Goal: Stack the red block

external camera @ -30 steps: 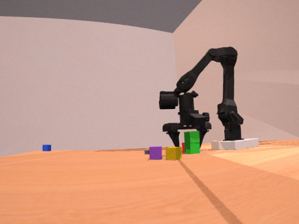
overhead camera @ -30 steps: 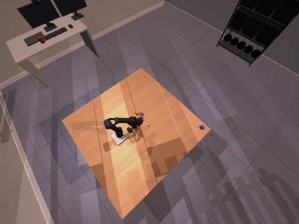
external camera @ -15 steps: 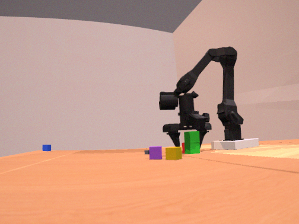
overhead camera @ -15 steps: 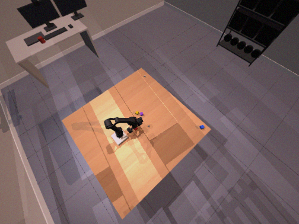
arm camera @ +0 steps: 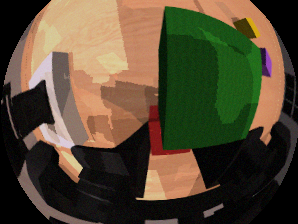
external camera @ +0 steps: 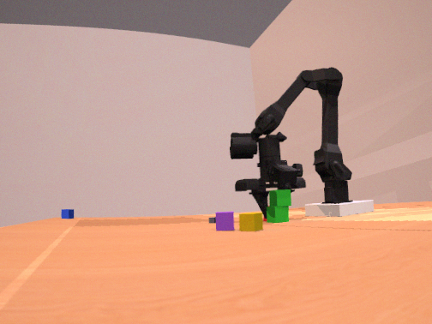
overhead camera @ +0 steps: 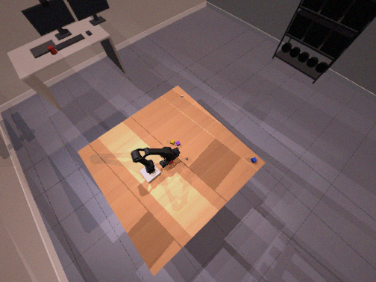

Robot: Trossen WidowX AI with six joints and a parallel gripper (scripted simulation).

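Top view: my arm [overhead camera: 151, 153] reaches from its white base plate [overhead camera: 146, 175] across the wooden board [overhead camera: 123, 209]. My gripper [overhead camera: 169, 162] is down at the board with a speck of red at its tip, the red block [overhead camera: 170, 163]. A yellow cube [overhead camera: 172, 142] and a purple cube [overhead camera: 178, 143] lie just beyond it; a blue cube [overhead camera: 254, 160] sits well apart, near the board's edge.

Exterior view: my gripper [external camera: 262, 205] hangs low beside the green tower [external camera: 279, 206], two green cubes stacked with the upper one shifted slightly off the lower. Only a red sliver [external camera: 265, 219] shows at the tower's foot, mostly hidden by my finger.

Wrist view: the tower [arm camera: 206, 83] fills the right half. The block [arm camera: 156, 137] sits on the board just beside the tower's base, plain red and flat-faced, partly covered. My fingers have narrowed about halfway around the block; it looks gripped, though contact is hard to see.
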